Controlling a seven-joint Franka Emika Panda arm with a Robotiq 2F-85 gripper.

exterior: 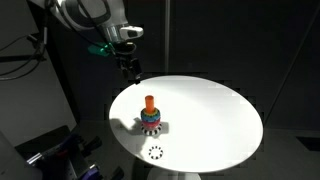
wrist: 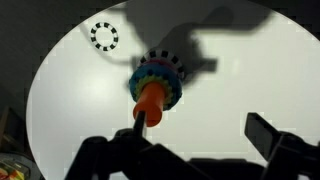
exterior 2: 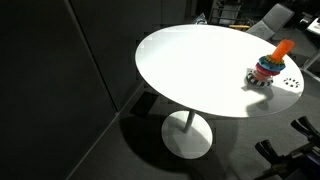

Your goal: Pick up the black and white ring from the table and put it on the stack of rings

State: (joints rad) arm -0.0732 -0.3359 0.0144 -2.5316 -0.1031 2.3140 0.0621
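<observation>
The black and white ring (exterior: 155, 153) lies flat on the round white table (exterior: 215, 115) near its front edge; it also shows in the wrist view (wrist: 104, 36) and in an exterior view (exterior 2: 290, 84). The stack of rings (exterior: 150, 117) (exterior 2: 270, 65) stands upright on its orange peg (wrist: 155, 90), a short way behind the ring. My gripper (exterior: 128, 68) hangs above the table's far left edge, apart from both. In the wrist view its fingers (wrist: 200, 125) are spread wide with nothing between them.
The table stands on a single pedestal foot (exterior 2: 186, 135) over a dark floor. Dark panels stand along one side of it. Equipment and cables (exterior: 60, 155) sit low beside the table, and chairs (exterior 2: 270, 18) stand beyond its far edge.
</observation>
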